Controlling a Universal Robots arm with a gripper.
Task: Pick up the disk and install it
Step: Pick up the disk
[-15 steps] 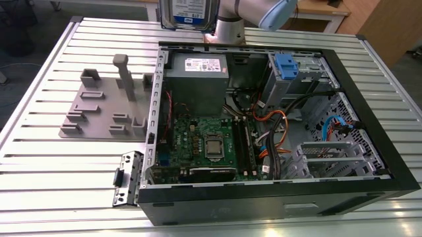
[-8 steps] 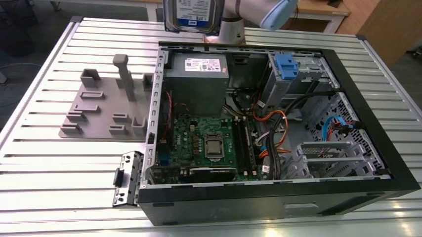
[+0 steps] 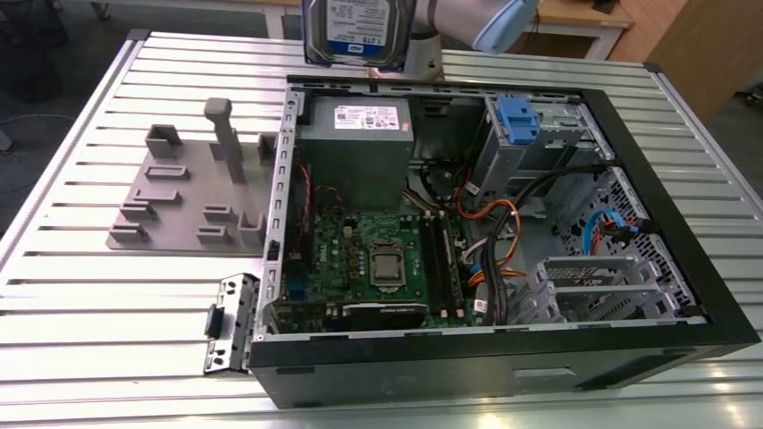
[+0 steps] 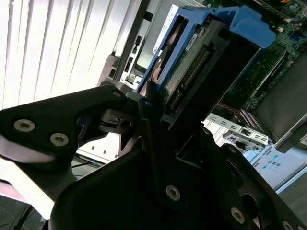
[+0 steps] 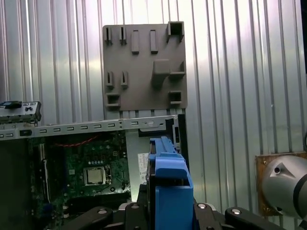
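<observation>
— Exterior view first: what is laid out around the work?
— An open computer case [image 3: 667,223] is seen lying on its side on the slatted metal table [image 3: 71,295]. Inside it, a grey power supply [image 3: 354,143] is set at the far end and a green motherboard [image 3: 370,259] nearer the camera. A grey drive cage [image 3: 531,147] with a blue latch [image 3: 515,116] is found to the exterior view's right, with orange cables [image 3: 501,219] bundled below it. A grey fixture plate [image 3: 179,197] is placed on the table to the exterior view's left.
— And the tool?
— In the second wrist view the tool [image 4: 175,120] is seen clamped on the disk [image 4: 201,62], with dark fingers [image 4: 147,115] pressed against one end of its blue bracket.
— Where is the disk held?
— It is lifted clear of the table, above the far rim of the case and just beyond the power supply.
— How is it turned?
— It is held upright, its labelled face turned toward the exterior camera and its upper part cut off by the frame. The long axis is run straight out from the tool, down toward the case. In the first wrist view it is seen edge-on.
</observation>
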